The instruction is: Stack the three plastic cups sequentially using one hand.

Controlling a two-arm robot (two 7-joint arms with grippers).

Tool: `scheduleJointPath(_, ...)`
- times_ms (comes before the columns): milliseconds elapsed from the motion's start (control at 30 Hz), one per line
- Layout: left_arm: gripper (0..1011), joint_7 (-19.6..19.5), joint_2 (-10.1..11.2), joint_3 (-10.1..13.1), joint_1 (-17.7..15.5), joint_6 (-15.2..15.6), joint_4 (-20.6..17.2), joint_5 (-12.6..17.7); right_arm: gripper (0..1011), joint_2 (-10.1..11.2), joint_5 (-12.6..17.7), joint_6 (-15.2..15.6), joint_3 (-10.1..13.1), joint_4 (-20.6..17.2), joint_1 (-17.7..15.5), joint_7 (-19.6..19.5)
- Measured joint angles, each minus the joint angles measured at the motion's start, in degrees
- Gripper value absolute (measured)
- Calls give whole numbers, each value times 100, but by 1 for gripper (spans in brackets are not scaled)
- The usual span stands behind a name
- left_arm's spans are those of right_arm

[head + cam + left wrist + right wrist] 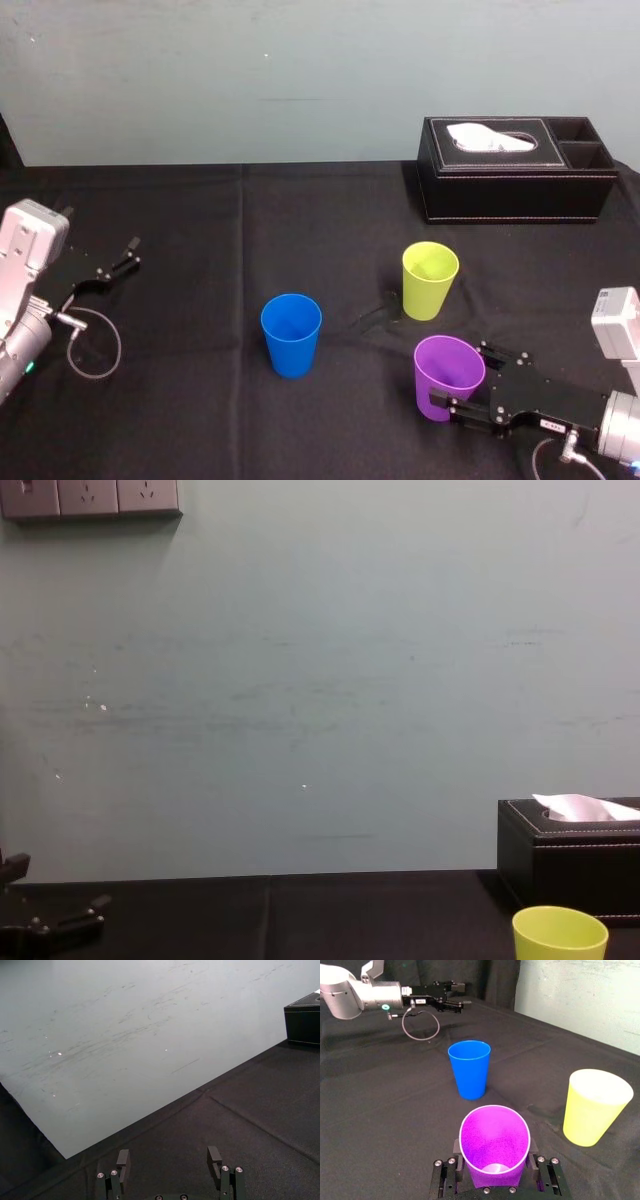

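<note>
Looking over the black tabletop, I see my left gripper parked at its left side, fingers wide; the right gripper clasps the tilted purple cup in its fingers, near the lime cup and blue cup.

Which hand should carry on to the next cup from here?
Right. The right hand grips the purple cup, with the lime cup and blue cup close by. The left hand sits open far to the left, away from all three.
</note>
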Motion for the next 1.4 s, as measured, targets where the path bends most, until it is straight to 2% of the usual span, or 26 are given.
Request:
scheduleJointPath(200, 1010, 0, 0, 0, 0, 0, 0, 0, 724, 77, 98, 44, 84, -169, -83, -42)
scheduleJointPath(500, 1010, 0, 0, 0, 0, 0, 0, 0, 724, 327, 300, 349, 255, -666, -172, -104)
scheduleJointPath(733, 1010, 0, 0, 0, 0, 0, 0, 0, 724, 499, 473, 713, 298, -1059, -60, -143)
scheduleJointPath(867, 1010, 0, 0, 0, 0, 0, 0, 0, 724, 512, 533, 897, 241, -1210, 98, -177)
scheduleJointPath(1033, 1010, 0, 0, 0, 0, 0, 0, 0, 726, 425, 554, 1105, 53, -1267, 393, -203)
scheduleJointPath(1400, 1010, 0, 0, 0, 0, 0, 0, 0, 724, -99, 595, 1535, -538, -984, 1282, -235)
